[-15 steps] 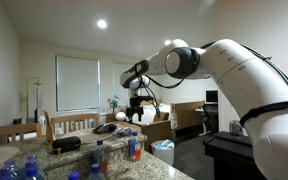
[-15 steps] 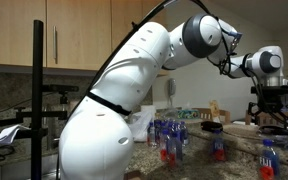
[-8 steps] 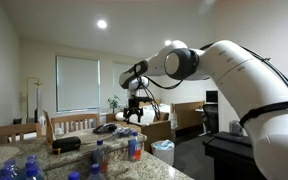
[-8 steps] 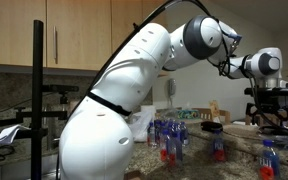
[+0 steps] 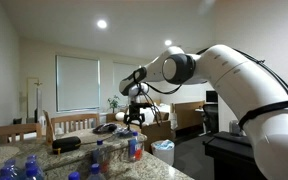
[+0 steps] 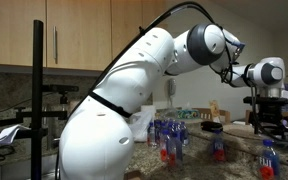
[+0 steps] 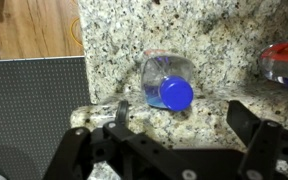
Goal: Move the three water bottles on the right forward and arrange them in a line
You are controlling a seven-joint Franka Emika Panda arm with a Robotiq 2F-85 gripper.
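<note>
Wrist view shows clear, seemingly plastic bottle (image 7: 164, 74) on speckled granite (image 7: 224, 40).

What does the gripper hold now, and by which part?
Nothing is held. The gripper is open and hangs above a water bottle with a blue cap on the counter, apart from it.

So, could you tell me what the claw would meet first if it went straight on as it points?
Most likely the blue cap of the bottle, almost centred under the open claw; depth is unclear.
</note>
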